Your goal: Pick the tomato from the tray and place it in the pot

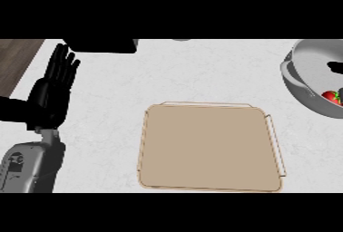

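A tan square tray [208, 152] lies in the middle of the counter with nothing on it. A grey pot [309, 86] sits at the right edge, partly cut off by the frame. The red tomato [330, 96] rests inside the pot near its front side. Dark shapes beside the tomato, at the frame's right border, are fingers of my right hand. My left hand [52, 88] rests at the left, fingers straight and pointing up, holding nothing. The rest of my right hand does not show.
A black object [100, 44] sits at the counter's far edge, upper left. A strip of dark wood [17, 59] runs along the left beyond the white marbled counter [114, 118].
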You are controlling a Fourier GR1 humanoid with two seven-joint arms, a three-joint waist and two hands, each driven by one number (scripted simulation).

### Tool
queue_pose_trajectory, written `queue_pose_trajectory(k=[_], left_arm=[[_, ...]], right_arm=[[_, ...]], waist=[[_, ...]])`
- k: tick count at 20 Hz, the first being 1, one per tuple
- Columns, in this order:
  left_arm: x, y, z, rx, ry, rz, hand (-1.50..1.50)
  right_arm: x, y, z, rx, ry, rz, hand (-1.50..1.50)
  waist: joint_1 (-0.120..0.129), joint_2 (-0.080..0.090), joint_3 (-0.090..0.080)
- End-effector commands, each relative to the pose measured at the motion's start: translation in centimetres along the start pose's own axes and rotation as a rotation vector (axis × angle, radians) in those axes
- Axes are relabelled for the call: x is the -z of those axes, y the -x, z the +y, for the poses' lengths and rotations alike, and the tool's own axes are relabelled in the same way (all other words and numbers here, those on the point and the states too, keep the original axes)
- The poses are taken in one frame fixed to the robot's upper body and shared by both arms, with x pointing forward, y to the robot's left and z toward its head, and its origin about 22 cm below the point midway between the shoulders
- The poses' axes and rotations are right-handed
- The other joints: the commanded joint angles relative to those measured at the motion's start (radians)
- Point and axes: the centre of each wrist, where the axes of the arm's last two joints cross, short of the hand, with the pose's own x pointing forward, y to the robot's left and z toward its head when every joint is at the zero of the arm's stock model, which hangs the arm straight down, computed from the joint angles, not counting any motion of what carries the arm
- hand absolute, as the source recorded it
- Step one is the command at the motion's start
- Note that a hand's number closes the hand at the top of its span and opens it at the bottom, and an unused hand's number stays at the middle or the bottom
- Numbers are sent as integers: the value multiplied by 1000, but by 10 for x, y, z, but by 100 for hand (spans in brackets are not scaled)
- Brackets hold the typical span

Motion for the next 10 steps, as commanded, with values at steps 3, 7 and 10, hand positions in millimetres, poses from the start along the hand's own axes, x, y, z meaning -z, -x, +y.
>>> queue_pose_trajectory(k=[3,7,10], left_arm=[[-7,9,4,3,-4,4,0],[-9,15,6,15,-45,14,0],[-21,17,11,13,-37,28,0]], right_arm=[[8,-14,-11,239,113,73,-150],[16,29,-20,263,178,13,-150],[6,43,-23,321,203,-1,-150]], waist=[[-14,-7,-1],[-36,-15,-3],[-40,-20,-3]])
